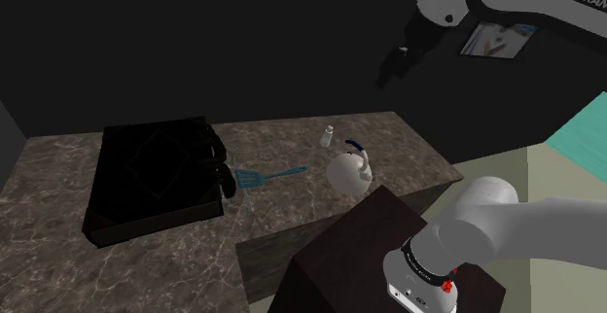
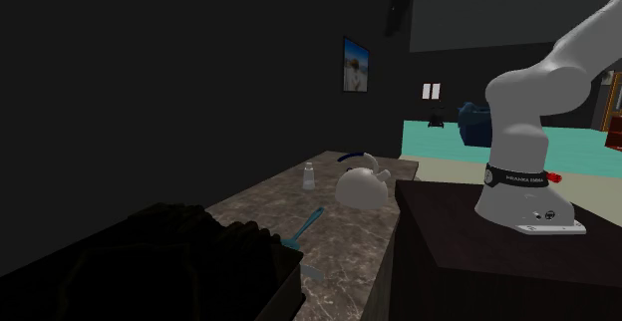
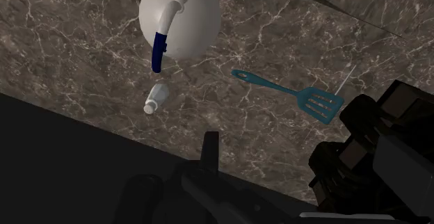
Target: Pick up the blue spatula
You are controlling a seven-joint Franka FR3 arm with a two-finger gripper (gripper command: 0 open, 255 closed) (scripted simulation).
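Nothing of the pick-up is done yet. The blue spatula (image 1: 269, 176) lies flat on the marbled surface (image 1: 282, 138), untouched, with its slotted blade just beside the edge of the black cooktop (image 1: 146, 175) and its handle pointing toward the white kettle (image 1: 347, 171). The handle tip is near the kettle but apart from it. A small white shaker (image 1: 328, 136) stands further back, well clear of the spatula; in the wrist view it shows between the kettle and the dark edge of the surface.

The gripper (image 1: 389, 70) hangs high above the surface, over the kettle end rather than over the spatula. In the wrist view the spatula (image 3: 288, 90) sits off to one side of the camera's line, beside the kettle (image 3: 179, 17), so the hand is not lined up on it. Whether the jaws are apart or together I cannot tell; that part is dark against dark.

By my judgement everything remains: moving across over the handle, turning to suit it, coming down, closing and lifting. The handle looks thin and low, so the grasp likely needs a close descent.
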